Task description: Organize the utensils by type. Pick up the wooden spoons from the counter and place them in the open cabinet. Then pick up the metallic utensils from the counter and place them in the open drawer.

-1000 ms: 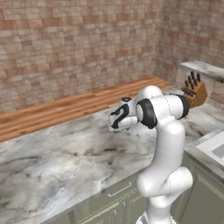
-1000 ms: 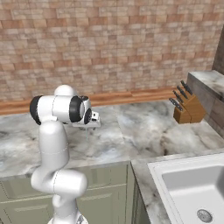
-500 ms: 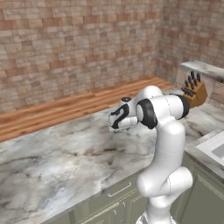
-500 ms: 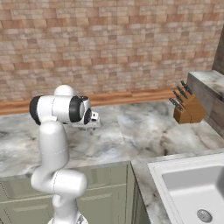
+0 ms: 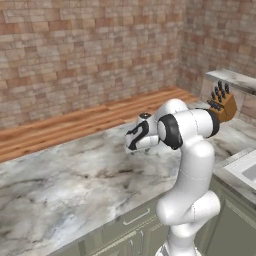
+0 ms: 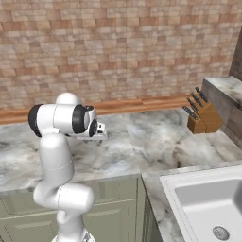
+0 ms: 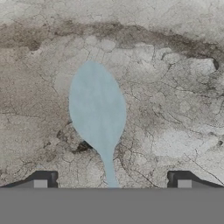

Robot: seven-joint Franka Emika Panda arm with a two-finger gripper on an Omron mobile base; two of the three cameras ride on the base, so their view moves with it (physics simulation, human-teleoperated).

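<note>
hand view: one pale grey-blue spoon [image 7: 97,114] lies flat on the marble counter [image 7: 175,87], its bowl far from the gripper [image 7: 112,179], its thin handle running back between two wide-spread fingertips [image 7: 43,180] that grip nothing. base views: one knife block [image 6: 202,115] stands at far right, one sink [image 6: 208,203] near right.

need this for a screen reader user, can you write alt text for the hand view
A pale blue-grey spoon lies flat on a grey-white marble counter with dark veins, its oval bowl toward the top and its thin handle running down toward the camera. The open pincer hangs over it, one dark fingertip on each side of the handle.
</note>
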